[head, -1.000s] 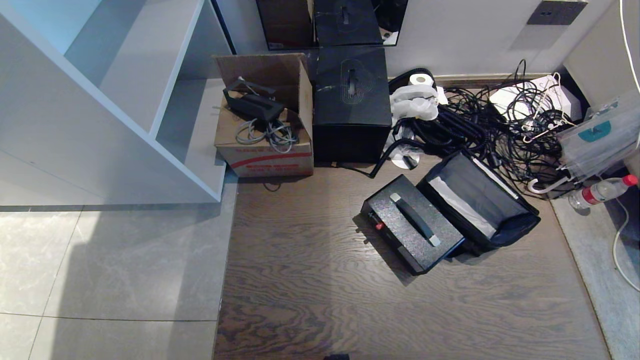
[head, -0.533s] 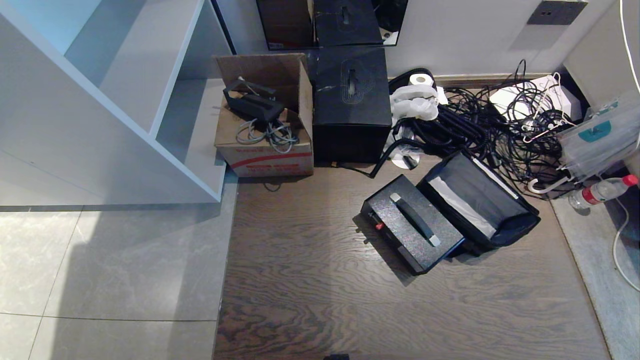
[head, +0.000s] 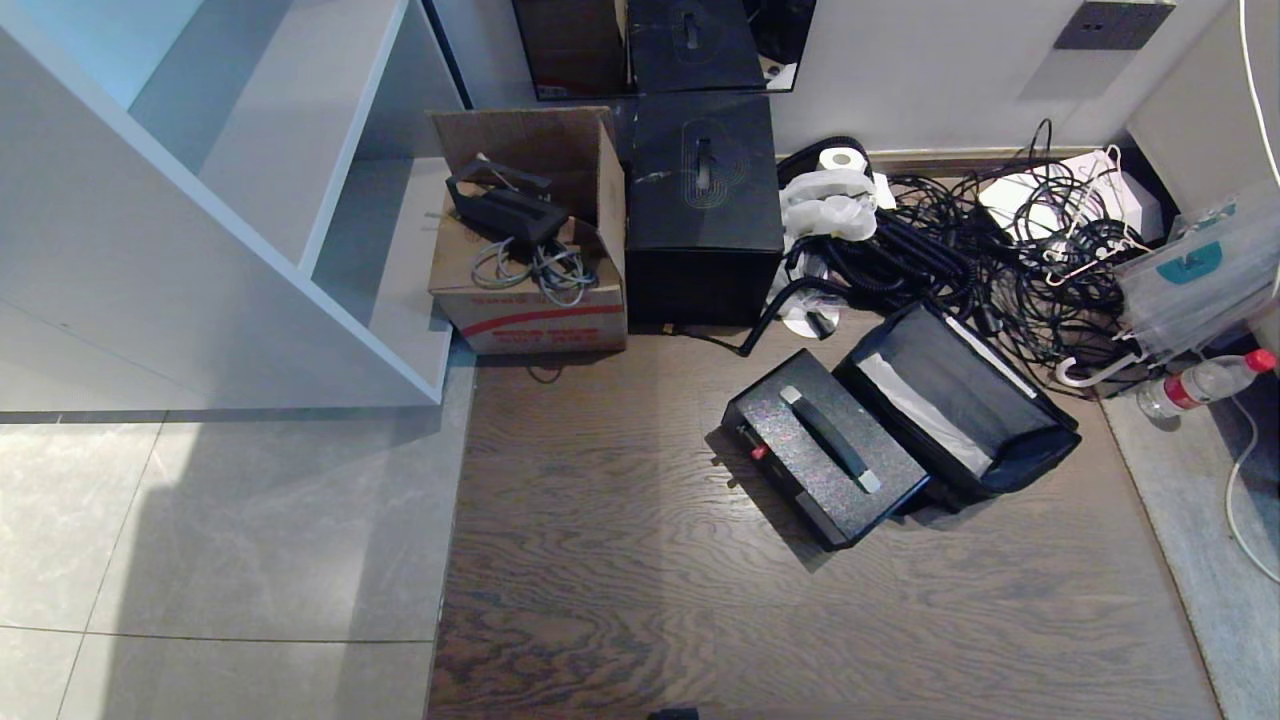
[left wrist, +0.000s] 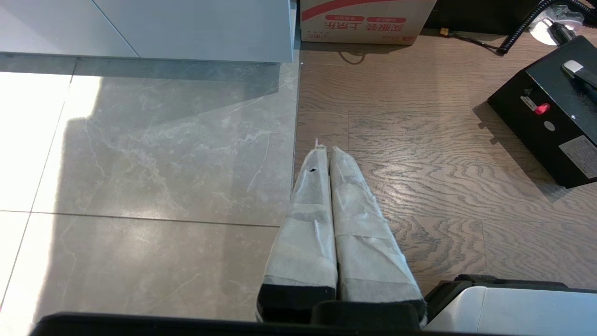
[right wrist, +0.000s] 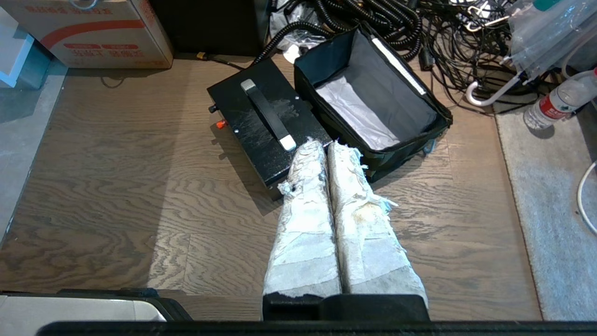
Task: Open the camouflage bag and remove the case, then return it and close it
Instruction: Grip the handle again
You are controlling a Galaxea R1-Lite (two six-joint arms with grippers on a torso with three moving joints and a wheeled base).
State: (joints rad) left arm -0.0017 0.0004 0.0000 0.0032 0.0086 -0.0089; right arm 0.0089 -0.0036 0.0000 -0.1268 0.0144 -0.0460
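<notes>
The camouflage bag [head: 958,398] stands open on the wooden floor, its grey lining showing and nothing inside; the right wrist view looks into the bag [right wrist: 378,93] too. Just left of it, touching its side, lies the case [head: 818,455], speckled black with a black handle and a small red latch. The case [right wrist: 247,122] lies flat, and its corner [left wrist: 555,116] shows in the left wrist view. Neither arm is in the head view. My right gripper [right wrist: 325,143] is shut and empty, above the floor in front of case and bag. Off to the left my left gripper [left wrist: 325,148] is shut and empty.
A tall black cube box [head: 703,200] and a cardboard box [head: 530,270] stand by the back wall. A tangle of black cables [head: 980,250] lies behind the bag. A white shelf unit [head: 200,200] fills the left, and a water bottle [head: 1205,382] stands at the right.
</notes>
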